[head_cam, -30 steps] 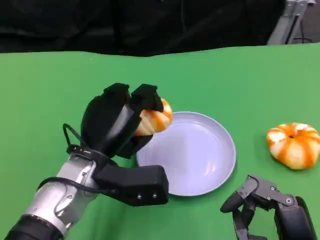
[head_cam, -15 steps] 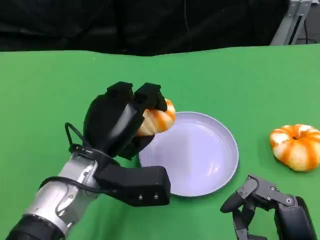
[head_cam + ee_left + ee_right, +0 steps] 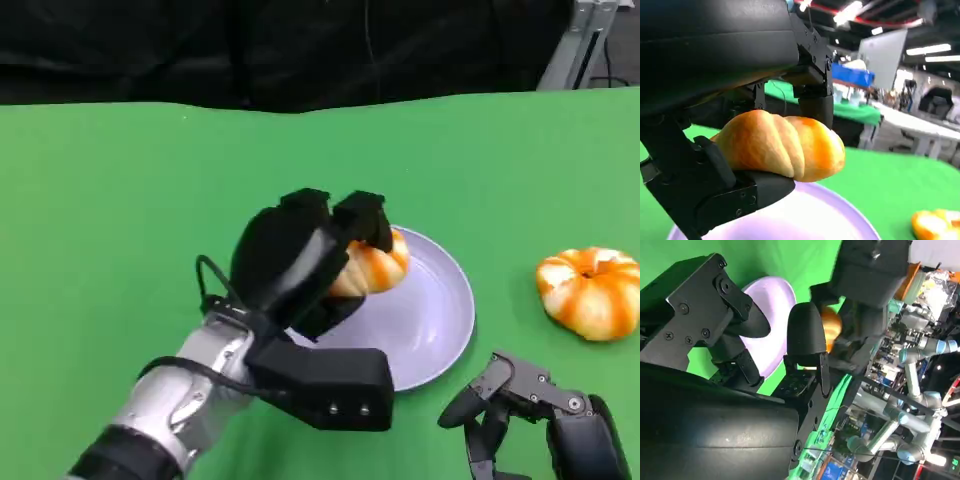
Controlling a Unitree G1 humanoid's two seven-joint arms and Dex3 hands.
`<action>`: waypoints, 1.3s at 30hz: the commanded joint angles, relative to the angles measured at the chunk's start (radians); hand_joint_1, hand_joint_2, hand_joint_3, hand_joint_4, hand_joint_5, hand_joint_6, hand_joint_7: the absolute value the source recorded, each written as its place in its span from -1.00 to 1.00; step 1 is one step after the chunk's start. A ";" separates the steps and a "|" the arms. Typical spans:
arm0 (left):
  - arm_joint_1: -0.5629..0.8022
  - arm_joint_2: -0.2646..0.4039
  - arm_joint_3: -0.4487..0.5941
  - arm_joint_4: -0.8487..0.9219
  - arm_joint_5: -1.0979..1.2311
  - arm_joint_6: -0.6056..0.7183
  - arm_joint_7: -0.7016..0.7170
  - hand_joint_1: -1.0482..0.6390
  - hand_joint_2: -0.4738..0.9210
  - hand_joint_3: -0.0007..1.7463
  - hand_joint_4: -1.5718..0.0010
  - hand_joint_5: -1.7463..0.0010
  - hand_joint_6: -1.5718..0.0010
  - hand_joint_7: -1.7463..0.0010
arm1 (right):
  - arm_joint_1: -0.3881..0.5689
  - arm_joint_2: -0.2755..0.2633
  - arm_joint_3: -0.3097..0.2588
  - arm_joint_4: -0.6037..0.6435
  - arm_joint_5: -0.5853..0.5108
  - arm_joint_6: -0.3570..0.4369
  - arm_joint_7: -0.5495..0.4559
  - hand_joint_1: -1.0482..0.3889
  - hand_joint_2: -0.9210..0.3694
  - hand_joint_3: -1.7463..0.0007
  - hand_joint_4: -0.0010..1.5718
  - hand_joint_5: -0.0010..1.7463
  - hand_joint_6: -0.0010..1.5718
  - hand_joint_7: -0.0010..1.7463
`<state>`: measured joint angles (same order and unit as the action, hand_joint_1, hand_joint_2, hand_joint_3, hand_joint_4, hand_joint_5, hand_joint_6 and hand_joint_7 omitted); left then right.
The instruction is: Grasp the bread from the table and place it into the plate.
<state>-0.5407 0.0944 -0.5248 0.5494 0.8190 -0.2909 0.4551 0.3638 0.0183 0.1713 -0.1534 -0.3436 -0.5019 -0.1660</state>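
Note:
My left hand (image 3: 305, 258) grips a golden twisted bread roll (image 3: 375, 265) and holds it above the left part of the lavender plate (image 3: 445, 310). In the left wrist view the bread (image 3: 782, 145) sits between my black fingers (image 3: 812, 100), a little above the plate (image 3: 815, 220). My right hand (image 3: 530, 415) rests low at the front right of the table, fingers curled with nothing in them. The right wrist view shows its fingers (image 3: 807, 337), the plate (image 3: 770, 325) and a bit of the bread (image 3: 831, 325) beyond.
A second orange and white striped bun (image 3: 590, 292) lies on the green table (image 3: 120, 200) to the right of the plate, also at the corner of the left wrist view, bun (image 3: 935, 225). A metal stand (image 3: 585, 35) rises at the back right.
My left hand has carried the bread to the right, from the plate's left rim to over the plate. The right hand has stayed put.

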 commanded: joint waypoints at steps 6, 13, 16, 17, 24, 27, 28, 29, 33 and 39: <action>-0.095 -0.054 -0.049 0.189 0.005 0.004 -0.008 0.08 0.24 0.26 -0.07 -1.00 0.09 -0.92 | 0.009 0.000 0.000 -0.019 0.007 0.009 -0.003 0.52 -0.01 -0.64 0.15 0.99 0.06 0.52; -0.134 -0.050 -0.083 0.213 -0.008 0.076 -0.226 -0.18 0.95 -0.69 0.51 -0.07 0.21 0.78 | 0.010 0.002 0.002 -0.022 0.001 0.009 -0.004 0.53 0.01 -0.65 0.16 1.00 0.06 0.52; -0.133 -0.035 -0.092 0.176 -0.011 0.115 -0.345 -0.53 1.00 -0.58 0.91 0.48 0.63 0.98 | 0.010 0.003 0.004 -0.021 0.001 0.004 -0.004 0.54 0.01 -0.66 0.15 0.99 0.06 0.52; -0.129 -0.032 -0.090 0.161 -0.016 0.126 -0.375 -0.62 1.00 -0.54 0.95 0.62 0.74 0.98 | 0.010 0.002 0.004 -0.021 0.002 0.003 -0.003 0.54 0.01 -0.66 0.15 0.99 0.06 0.52; -0.112 -0.008 -0.086 0.077 -0.034 0.164 -0.511 -0.83 1.00 -0.40 1.00 0.94 0.91 0.99 | 0.005 -0.002 -0.001 -0.017 -0.005 -0.001 -0.007 0.56 0.02 -0.67 0.15 0.98 0.06 0.52; -0.095 0.021 -0.071 0.024 -0.059 0.153 -0.545 -0.85 1.00 -0.40 1.00 0.95 0.92 1.00 | 0.008 0.000 0.000 -0.024 -0.003 0.015 -0.002 0.53 0.02 -0.66 0.15 0.99 0.06 0.52; -0.090 0.028 -0.067 0.010 -0.067 0.148 -0.550 -0.85 1.00 -0.40 0.99 0.95 0.92 0.99 | 0.009 0.000 -0.001 -0.024 -0.002 0.016 -0.002 0.53 0.01 -0.66 0.15 0.99 0.06 0.52; -0.086 0.031 -0.065 0.001 -0.071 0.147 -0.553 -0.86 1.00 -0.40 0.99 0.95 0.92 0.99 | 0.009 -0.001 -0.001 -0.024 -0.001 0.015 -0.002 0.53 0.01 -0.65 0.15 0.99 0.06 0.52; -0.056 0.081 -0.036 -0.085 -0.102 0.125 -0.572 -0.86 1.00 -0.40 0.99 0.94 0.91 0.99 | 0.004 0.000 0.000 -0.017 0.003 0.011 -0.003 0.54 0.01 -0.66 0.14 0.99 0.06 0.52; 0.014 0.151 0.026 -0.229 -0.159 0.104 -0.603 -0.83 1.00 -0.41 0.97 0.92 0.88 0.98 | 0.002 -0.001 0.000 -0.015 0.006 0.013 -0.001 0.54 0.00 -0.65 0.14 0.99 0.06 0.52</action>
<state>-0.5684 0.2016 -0.5372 0.3898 0.6949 -0.1713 -0.1248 0.3633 0.0240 0.1732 -0.1667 -0.3514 -0.4893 -0.1659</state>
